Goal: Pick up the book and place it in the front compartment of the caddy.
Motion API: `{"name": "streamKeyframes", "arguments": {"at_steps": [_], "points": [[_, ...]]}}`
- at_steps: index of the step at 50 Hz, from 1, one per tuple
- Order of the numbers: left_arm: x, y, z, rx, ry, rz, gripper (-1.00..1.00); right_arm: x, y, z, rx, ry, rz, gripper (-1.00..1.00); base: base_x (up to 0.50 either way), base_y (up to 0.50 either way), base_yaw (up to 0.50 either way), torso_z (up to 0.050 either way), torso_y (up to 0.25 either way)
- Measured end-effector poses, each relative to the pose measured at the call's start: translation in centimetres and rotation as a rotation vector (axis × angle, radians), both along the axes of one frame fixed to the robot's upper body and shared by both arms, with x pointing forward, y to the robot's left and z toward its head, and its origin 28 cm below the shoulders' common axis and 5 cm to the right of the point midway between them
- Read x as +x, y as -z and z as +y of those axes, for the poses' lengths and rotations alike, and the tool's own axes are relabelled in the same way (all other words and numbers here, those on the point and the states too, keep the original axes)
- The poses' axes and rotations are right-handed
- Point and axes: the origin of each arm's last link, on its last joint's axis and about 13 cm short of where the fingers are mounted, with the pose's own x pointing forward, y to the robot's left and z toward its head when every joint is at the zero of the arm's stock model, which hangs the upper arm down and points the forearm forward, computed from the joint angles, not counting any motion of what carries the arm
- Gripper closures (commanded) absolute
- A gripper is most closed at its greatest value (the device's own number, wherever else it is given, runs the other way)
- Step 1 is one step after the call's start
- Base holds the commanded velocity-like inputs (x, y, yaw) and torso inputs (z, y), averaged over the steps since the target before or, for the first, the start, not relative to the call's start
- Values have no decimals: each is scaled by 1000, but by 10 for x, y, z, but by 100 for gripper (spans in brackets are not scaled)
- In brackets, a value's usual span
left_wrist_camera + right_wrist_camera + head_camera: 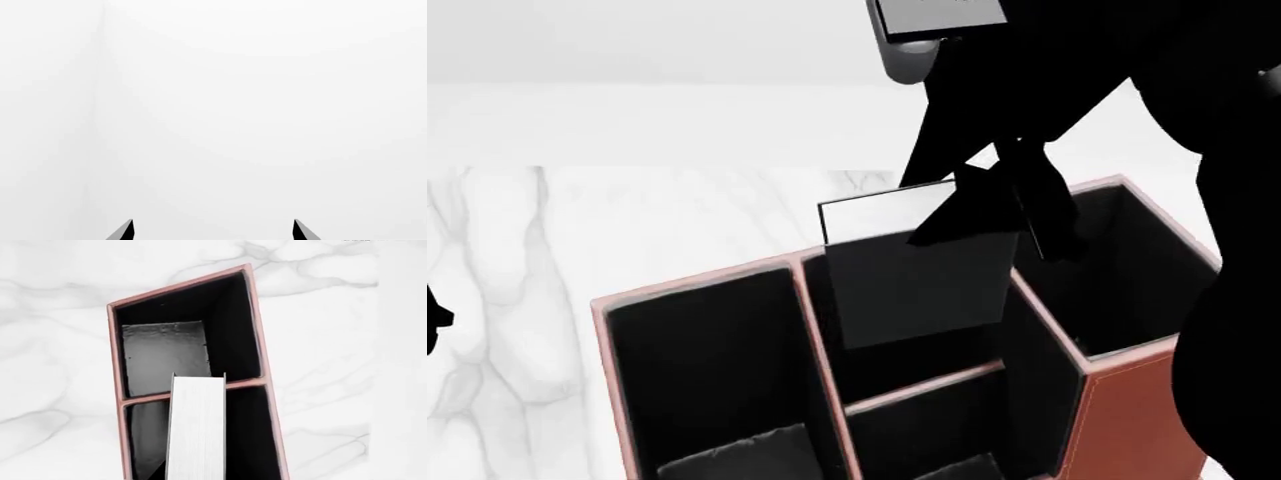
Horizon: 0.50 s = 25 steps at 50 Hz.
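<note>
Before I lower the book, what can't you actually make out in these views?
- Book's lower edge: head view, it overlaps the dark cell, so depth is unclear.
- Right gripper's fingers: head view, black arm merges with them; right wrist view shows only page edges.
- Caddy's near end: cut off by head view's bottom edge.
- Left gripper: only fingertips, facing blank white.

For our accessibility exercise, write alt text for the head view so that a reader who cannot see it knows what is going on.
The right gripper holds a thin black book upright above a middle compartment of a reddish-brown caddy. The caddy stands on a white marble table, and the dark right arm fills the view's right side.
</note>
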Motion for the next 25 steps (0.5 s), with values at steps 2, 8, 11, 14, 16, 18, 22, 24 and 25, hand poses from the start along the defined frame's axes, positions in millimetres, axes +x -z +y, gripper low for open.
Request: {"name": "streamKeyframes", "arguments": {"at_steps": [2, 8, 11, 14, 16, 18, 22, 24, 25], "points": [[0, 0, 0, 0, 0, 0, -100, 0, 1, 1, 1, -1, -4, 100, 0, 0, 1, 0, 0], [0, 1, 0, -1, -1, 0, -100, 2, 4, 5, -5, -11, -11, 100, 0, 0, 0, 0, 2], [0, 1, 0, -2, -1, 0, -100, 3, 5, 6, -4, -12, -15, 100, 0, 0, 0, 0, 0], [0, 1, 0, -2, -1, 0, -100, 3, 6, 7, -2, -10, -20, 100, 0, 0, 0, 0, 3], [-1, 1, 0, -2, -1, 0, -100, 3, 6, 7, 0, -7, -22, 100, 0, 0, 0, 0, 0], [-1, 1, 0, -2, -1, 0, -100, 3, 7, 6, 2, -4, -23, 100, 0, 0, 0, 0, 0], [-1, 1, 0, -2, -2, 0, -100, 4, 7, 6, 4, 2, -26, 100, 0, 0, 0, 0, 0], [-1, 1, 0, -1, -2, 0, -100, 4, 8, 6, 5, 4, -27, 100, 0, 0, 0, 0, 5], [-1, 1, 0, -1, -2, 0, -100, 4, 8, 6, 5, 5, -28, 100, 0, 0, 0, 10, 0]]}}
